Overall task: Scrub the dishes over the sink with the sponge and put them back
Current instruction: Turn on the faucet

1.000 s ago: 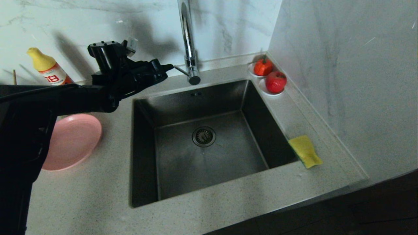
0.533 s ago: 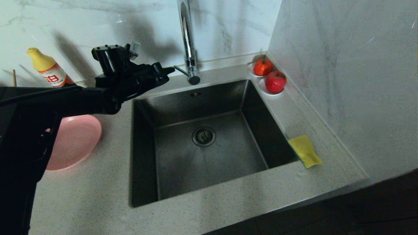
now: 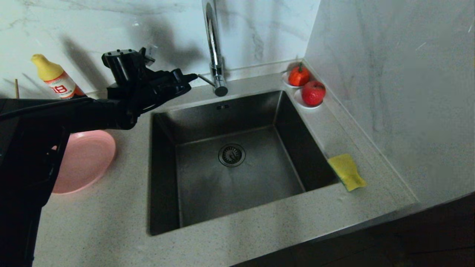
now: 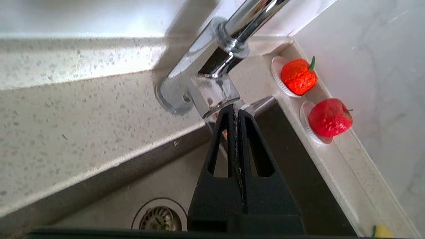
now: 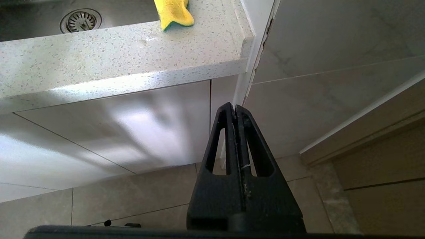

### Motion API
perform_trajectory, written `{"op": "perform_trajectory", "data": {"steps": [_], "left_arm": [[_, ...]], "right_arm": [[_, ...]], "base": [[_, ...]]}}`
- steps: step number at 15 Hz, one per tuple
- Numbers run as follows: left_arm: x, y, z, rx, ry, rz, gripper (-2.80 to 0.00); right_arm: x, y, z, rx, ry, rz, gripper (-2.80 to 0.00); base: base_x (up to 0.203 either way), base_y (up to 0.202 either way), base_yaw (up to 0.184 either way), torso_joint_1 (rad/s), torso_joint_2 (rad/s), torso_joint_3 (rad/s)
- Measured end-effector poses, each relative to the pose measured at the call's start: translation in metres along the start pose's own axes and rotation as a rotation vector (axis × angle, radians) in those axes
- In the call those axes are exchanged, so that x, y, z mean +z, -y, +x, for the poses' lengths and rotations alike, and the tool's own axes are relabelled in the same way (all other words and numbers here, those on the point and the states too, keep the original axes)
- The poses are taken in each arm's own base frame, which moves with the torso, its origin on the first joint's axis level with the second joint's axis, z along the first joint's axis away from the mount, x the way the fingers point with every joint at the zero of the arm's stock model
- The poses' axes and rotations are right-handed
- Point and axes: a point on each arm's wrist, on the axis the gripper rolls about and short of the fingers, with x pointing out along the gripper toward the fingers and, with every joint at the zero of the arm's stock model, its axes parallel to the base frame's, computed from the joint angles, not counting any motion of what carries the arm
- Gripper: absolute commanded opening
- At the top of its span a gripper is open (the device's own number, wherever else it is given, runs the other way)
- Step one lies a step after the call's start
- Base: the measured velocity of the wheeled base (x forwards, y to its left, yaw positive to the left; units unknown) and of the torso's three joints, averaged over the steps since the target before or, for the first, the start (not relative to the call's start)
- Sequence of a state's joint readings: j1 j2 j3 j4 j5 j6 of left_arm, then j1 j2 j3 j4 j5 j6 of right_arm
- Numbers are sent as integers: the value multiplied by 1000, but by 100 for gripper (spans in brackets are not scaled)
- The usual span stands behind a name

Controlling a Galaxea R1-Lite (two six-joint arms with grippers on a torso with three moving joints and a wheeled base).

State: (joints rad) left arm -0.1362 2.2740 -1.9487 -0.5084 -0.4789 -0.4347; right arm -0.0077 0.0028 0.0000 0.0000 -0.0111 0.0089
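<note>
So our left gripper (image 3: 193, 77) is pressed together, empty, tips right at the tap's (image 3: 217, 79) lever, around 12 o'clock of the sink (image 3: 167, 178). We could slip off that lever, closed tips don't grab much. Pink plate (image 3: 87, 159) sits on the table (image 3: 104, 222) at 9 o'clock, half under our arm, easy to clip. Sponge (image 3: 347, 171) waits at 3 o'clock; can't see the bowl. Right gripper (image 5: 235, 107) hangs below the table edge, pressed together too.
</note>
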Motion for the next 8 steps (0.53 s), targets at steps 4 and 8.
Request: {"op": "perform_trajectory", "data": {"steps": [4, 8], "left_arm": [[2, 2, 0, 7, 23, 19, -280], [-1, 10, 5, 38, 41, 25, -280]], "right_arm": [[0, 0, 0, 1, 0, 0, -280], [0, 0, 0, 1, 0, 0, -280]], "base": [[0, 0, 0, 0, 0, 0], [0, 0, 0, 0, 0, 0]]}}
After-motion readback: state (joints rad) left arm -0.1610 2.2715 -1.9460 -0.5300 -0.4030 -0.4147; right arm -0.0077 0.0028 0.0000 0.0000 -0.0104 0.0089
